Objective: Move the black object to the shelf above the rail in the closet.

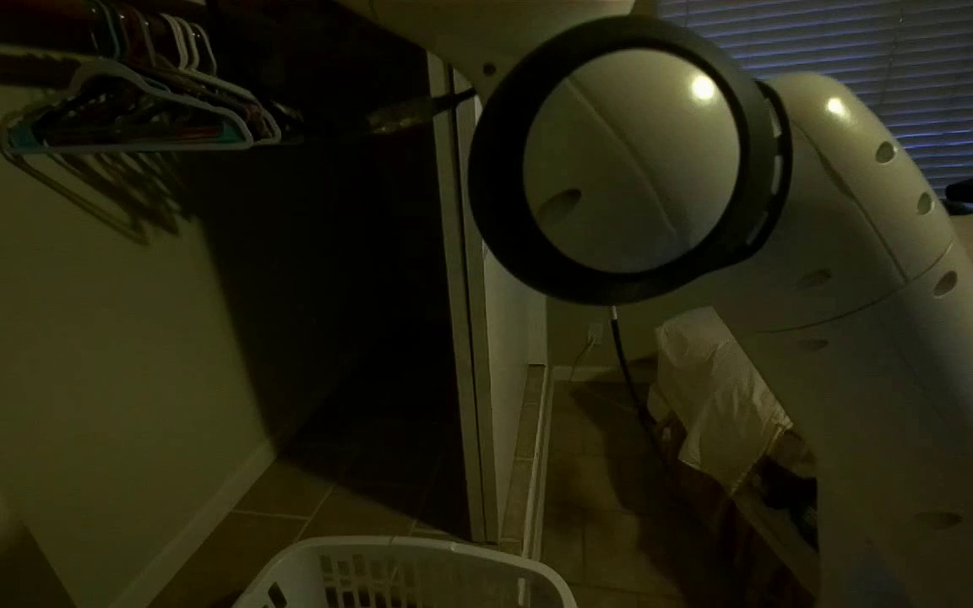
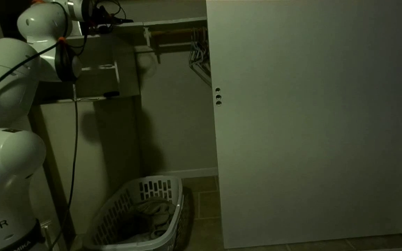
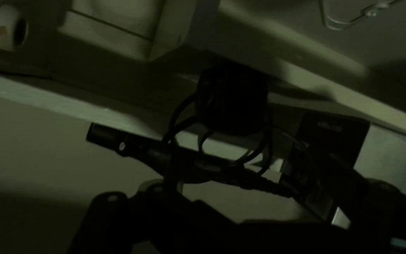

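The black object (image 3: 146, 153) is a long dark rod-like thing with looped cords and a dark lump (image 3: 231, 100) by it in the wrist view. It lies across the space between my gripper's (image 3: 241, 162) two dark fingers, in front of a pale board edge. The fingers stand apart, but their tips merge with the object in the dark, so I cannot tell whether they grip it. In an exterior view my gripper (image 2: 105, 20) is at shelf height, left of the shelf's (image 2: 176, 22) pale front edge. A reddish-brown band (image 2: 173, 35) runs beneath it. The rail is hard to make out.
Pale hangers (image 1: 157, 143) hang in the closet. A white laundry basket (image 2: 178, 209) stands on the floor. A white door (image 2: 309, 122) covers the closet's right part. A dark box (image 3: 333, 134), a pale box (image 3: 111, 38) and a roll (image 3: 4, 30) show near the gripper.
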